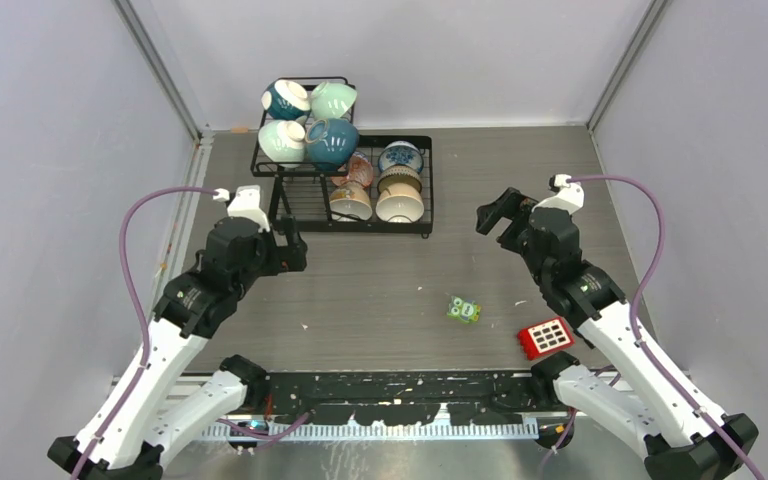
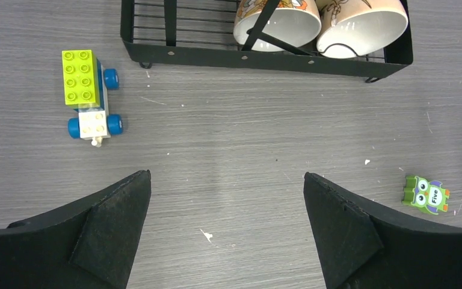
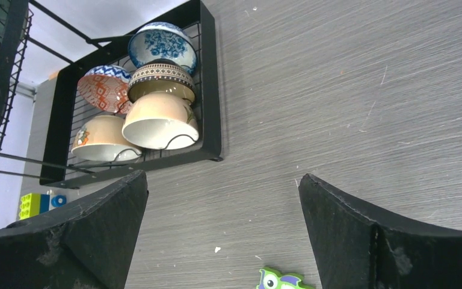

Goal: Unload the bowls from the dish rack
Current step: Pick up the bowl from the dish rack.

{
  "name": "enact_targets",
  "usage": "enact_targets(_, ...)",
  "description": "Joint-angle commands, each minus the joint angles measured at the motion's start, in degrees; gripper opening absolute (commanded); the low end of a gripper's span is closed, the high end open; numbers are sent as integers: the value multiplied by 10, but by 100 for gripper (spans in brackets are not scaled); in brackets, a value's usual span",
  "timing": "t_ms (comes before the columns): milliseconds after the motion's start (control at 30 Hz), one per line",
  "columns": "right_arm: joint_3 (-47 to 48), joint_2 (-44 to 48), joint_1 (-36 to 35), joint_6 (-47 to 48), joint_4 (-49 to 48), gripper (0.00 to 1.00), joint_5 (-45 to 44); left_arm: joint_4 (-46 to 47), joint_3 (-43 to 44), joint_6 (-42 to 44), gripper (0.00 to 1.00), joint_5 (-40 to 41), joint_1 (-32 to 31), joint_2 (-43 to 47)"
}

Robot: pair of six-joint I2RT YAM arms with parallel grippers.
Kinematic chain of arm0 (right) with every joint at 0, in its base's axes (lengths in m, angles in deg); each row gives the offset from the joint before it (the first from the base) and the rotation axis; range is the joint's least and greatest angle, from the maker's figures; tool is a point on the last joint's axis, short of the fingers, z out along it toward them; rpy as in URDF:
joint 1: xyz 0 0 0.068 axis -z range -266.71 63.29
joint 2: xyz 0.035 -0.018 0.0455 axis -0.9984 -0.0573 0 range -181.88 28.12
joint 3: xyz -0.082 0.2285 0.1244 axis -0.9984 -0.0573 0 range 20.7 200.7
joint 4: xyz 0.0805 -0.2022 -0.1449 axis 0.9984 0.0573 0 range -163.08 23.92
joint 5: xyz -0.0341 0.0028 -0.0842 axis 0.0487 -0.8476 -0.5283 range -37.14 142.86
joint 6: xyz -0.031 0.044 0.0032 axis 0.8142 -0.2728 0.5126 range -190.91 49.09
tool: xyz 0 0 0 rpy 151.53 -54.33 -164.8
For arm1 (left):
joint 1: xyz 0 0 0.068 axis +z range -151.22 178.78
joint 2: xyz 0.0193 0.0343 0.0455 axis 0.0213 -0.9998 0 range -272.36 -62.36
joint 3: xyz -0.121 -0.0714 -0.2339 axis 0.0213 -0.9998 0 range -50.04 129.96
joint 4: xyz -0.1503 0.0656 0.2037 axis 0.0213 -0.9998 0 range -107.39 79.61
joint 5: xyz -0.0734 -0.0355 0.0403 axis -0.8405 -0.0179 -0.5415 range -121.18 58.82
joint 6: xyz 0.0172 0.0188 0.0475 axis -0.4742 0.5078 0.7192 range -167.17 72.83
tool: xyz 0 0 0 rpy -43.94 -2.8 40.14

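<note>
Wide open and empty on both sides: left claw (image 1: 292, 245) high over the bare desk (image 1: 380, 290), just short of the dish rack's (image 1: 380, 229) front rim, right claw (image 1: 495, 210) off to the rack's right. All bowls (image 1: 332, 142) in the rack at the far side, four crowded in the raised basket, the rest leaning on edge in the lower tray. Likely trouble: pinching a glazed rim and losing it; lifting one leaning bowl and toppling touching neighbours; snagging a wire and dragging the rack; clipping the toy car (image 2: 90, 96) near the front corner.
</note>
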Motion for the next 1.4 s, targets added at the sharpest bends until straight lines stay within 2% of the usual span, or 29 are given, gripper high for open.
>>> enact_targets(0, 1, 12, -1, -1, -36, 100, -36, 33, -4, 1, 100, -2, -2, 16)
enact_targets(333, 60, -44, -1, 20, -25, 98, 36, 49, -17, 11, 100, -23, -2, 41)
enact_targets(600, 103, -160, -1, -24, -74, 95, 39, 59, -30, 6, 99, 7, -2, 63)
enact_targets(733, 153, -260, 2, -6, -72, 86, 33, 82, -59, 5, 98, 22, -2, 94)
enact_targets(800, 165, -306, 13, -14, -87, 79, 55, 93, -72, 5, 97, 23, -2, 110)
enact_targets(967, 186, -392, 24, -28, -139, 70, 78, 115, -95, 9, 97, 24, -2, 148)
enact_targets(1367, 300, -542, 32, -8, -132, 64, 104, 134, -111, 15, 96, 33, -2, 169)
